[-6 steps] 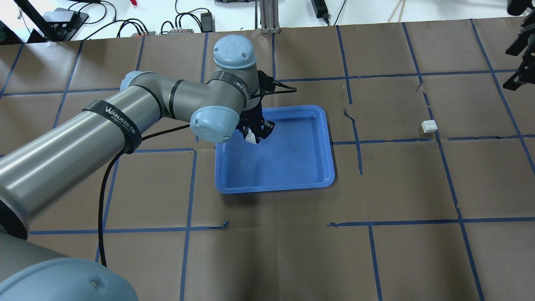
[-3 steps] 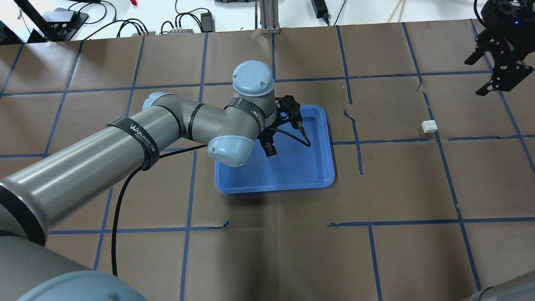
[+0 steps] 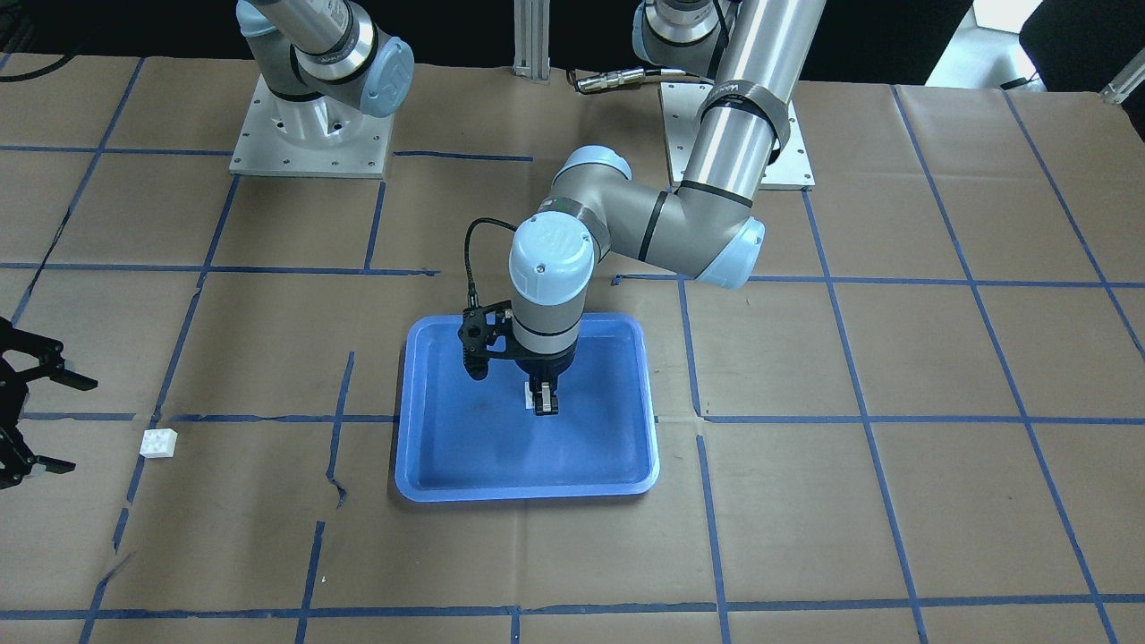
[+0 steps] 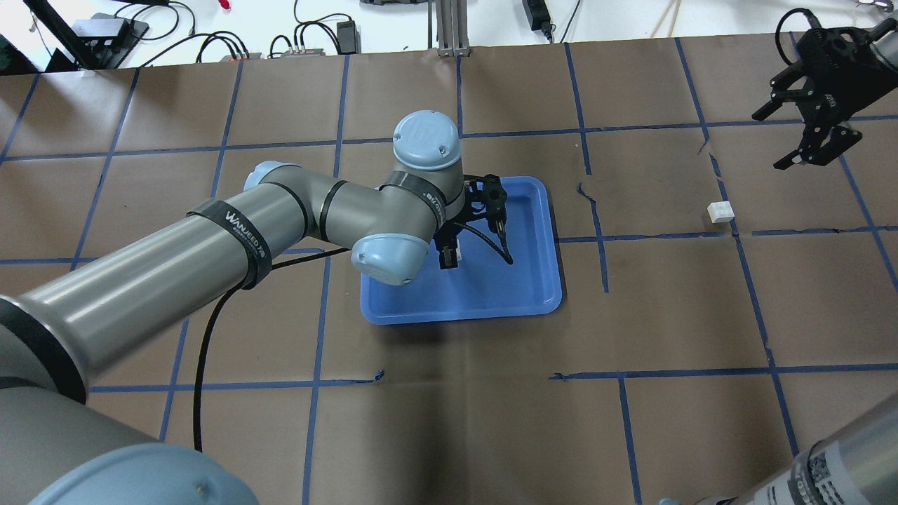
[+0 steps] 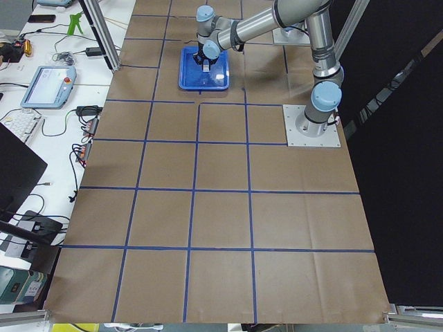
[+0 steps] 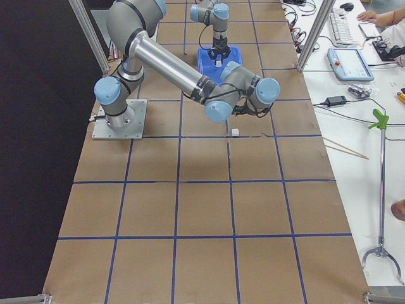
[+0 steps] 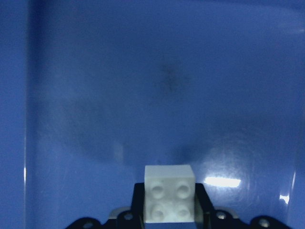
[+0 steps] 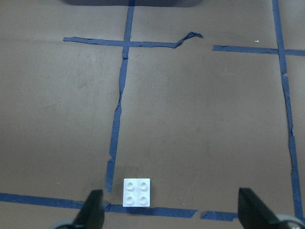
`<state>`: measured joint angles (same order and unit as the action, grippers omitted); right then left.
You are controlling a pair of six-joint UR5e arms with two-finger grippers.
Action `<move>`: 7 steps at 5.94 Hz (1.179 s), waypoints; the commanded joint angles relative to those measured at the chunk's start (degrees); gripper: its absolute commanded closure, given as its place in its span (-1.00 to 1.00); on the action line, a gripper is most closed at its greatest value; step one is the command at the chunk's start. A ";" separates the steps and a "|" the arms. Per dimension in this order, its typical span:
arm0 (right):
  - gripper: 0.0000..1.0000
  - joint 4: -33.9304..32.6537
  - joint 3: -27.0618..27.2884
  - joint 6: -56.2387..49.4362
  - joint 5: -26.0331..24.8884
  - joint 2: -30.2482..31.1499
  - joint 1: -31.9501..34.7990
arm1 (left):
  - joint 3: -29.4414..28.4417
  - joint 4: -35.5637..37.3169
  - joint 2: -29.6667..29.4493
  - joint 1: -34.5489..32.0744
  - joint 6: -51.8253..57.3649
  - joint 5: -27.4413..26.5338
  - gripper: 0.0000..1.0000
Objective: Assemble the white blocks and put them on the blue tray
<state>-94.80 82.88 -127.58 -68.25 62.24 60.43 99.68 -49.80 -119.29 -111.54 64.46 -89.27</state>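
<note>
**Operator:** Where does the job stand, reading from the left across?

**Spotter:** Start with your left hand (image 4: pixel 449 256). It is closed on the first white block (image 7: pixel 169 193), studs toward the wrist camera. It hangs low over the blue tray (image 4: pixel 533 280), around the middle of the tray's floor. I cannot tell whether the block touches the floor or sits just above it.

**Operator:** So one block is as good as delivered?

**Spotter:** It is in the right place, but the task isn't met. You have a single brick between the fingers, with nothing joined to it. Move right, past the tray's rim. The second white block (image 4: pixel 720 211) lies alone on the desk, studs up. It is just beside a blue tape line (image 4: pixel 793 231) and well apart from the tray.

**Operator:** And the far right?

**Spotter:** Your right hand (image 4: pixel 768 140) hovers above the desk near that block, with its fingers spread wide and nothing in them. In its wrist view the block lies on the desk below, between the two fingertips, ungripped.

**Operator:** What is left, then?

**Spotter:** Most of it, by my judgement. You have the second block to pick up, the two to press together, and the joined pair to set on the tray. Assembly has not yet begun.
</note>
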 commanded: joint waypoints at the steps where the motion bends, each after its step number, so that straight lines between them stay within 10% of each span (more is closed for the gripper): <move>1: -1.00 -0.65 0.09 -5.19 2.33 -6.58 -2.06 | -0.01 0.40 -0.24 0.01 0.24 0.06 0.73; 2: -1.00 -0.74 1.31 -6.00 2.25 -8.17 -2.51 | 0.16 0.75 -0.41 0.01 0.23 0.24 -0.42; 7: -0.90 -1.88 5.01 -5.75 2.07 -9.24 -3.04 | -0.89 -9.82 12.43 0.27 -0.55 -0.64 -0.71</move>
<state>-96.25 87.68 -133.26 -66.12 53.18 57.60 99.03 -54.70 -112.63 -111.43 64.28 -89.67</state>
